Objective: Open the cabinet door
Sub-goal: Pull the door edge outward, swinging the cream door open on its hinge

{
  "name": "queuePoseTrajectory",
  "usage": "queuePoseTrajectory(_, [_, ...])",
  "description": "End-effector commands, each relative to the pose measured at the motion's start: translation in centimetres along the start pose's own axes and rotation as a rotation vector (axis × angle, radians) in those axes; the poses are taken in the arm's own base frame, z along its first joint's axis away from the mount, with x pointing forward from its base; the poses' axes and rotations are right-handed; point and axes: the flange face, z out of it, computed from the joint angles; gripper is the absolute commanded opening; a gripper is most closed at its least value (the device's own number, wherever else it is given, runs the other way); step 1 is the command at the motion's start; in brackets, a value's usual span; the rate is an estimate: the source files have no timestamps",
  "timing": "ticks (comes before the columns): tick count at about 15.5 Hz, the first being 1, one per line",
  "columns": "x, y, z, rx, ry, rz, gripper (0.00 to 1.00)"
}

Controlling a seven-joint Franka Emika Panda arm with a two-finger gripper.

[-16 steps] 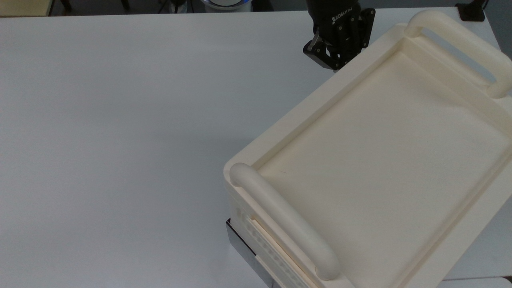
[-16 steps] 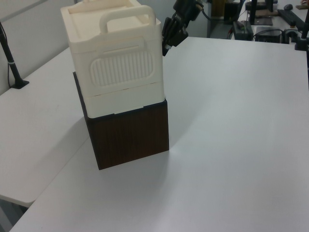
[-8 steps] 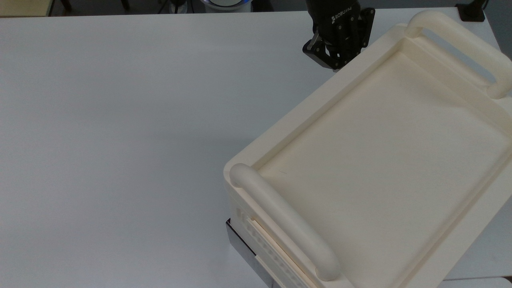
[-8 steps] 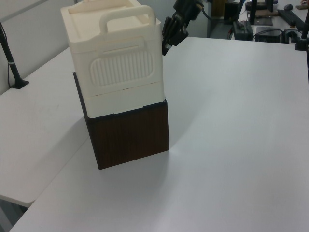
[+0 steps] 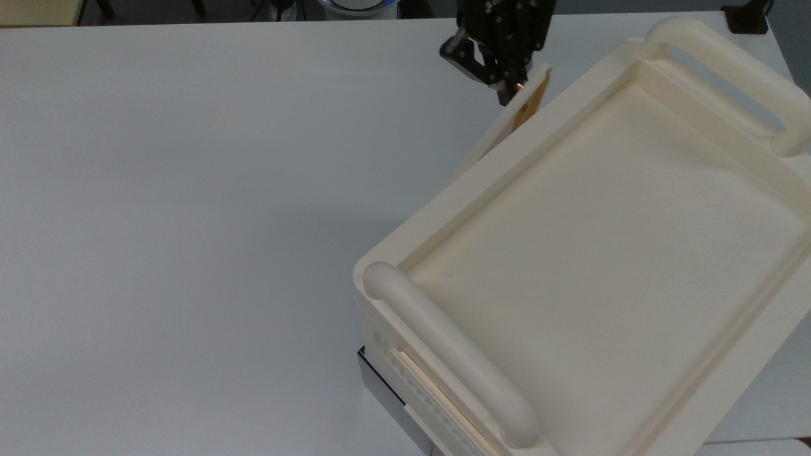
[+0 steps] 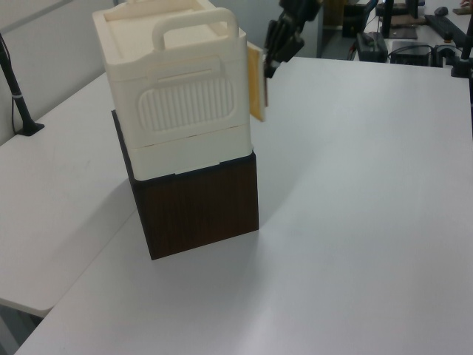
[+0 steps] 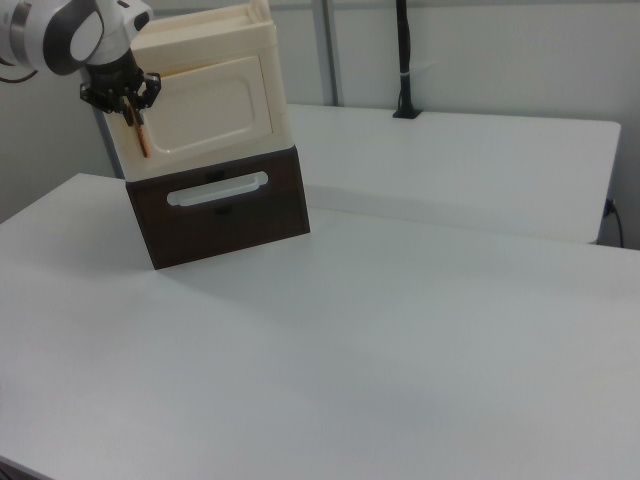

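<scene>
Gripper (image 5: pixel 504 60) pinched on the copper handle (image 6: pixel 264 78) at the cabinet door's (image 5: pixel 507 123) free edge — door ajar off the cabinet (image 5: pixel 608 253) side, its hinge toward the top view's lower left — swing continues outward.

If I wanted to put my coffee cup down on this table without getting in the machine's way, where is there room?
Most of the white table is bare: the whole stretch on the top view's left of the cabinet, and the wide near area in the right view. Avoid the cabinet's far corner, where the gripper holds the partly open cabinet door.
</scene>
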Motion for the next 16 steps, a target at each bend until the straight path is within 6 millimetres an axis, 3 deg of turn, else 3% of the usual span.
queuePoseTrajectory(1, [-2.8,3.1,-2.1,-0.035,-0.043,0.05,0.1])
queuePoseTrajectory(4, [-4.5,4.7,-2.7,-0.018,-0.101,0.067,0.11])
queuePoseTrajectory(6, [-5.8,6.2,-3.5,-0.017,-0.132,0.095,0.17])
queuePoseTrajectory(7, [-6.7,6.8,-4.0,-0.01,-0.156,0.095,0.24])
queuePoseTrajectory(11, [-10.5,11.2,-6.1,0.001,-0.22,0.112,0.71])
queuePoseTrajectory(14, [-12.7,14.2,-7.3,-0.029,-0.212,0.173,0.92])
queuePoseTrajectory(16, [-14.1,16.4,-7.7,-0.056,-0.203,0.208,1.0])
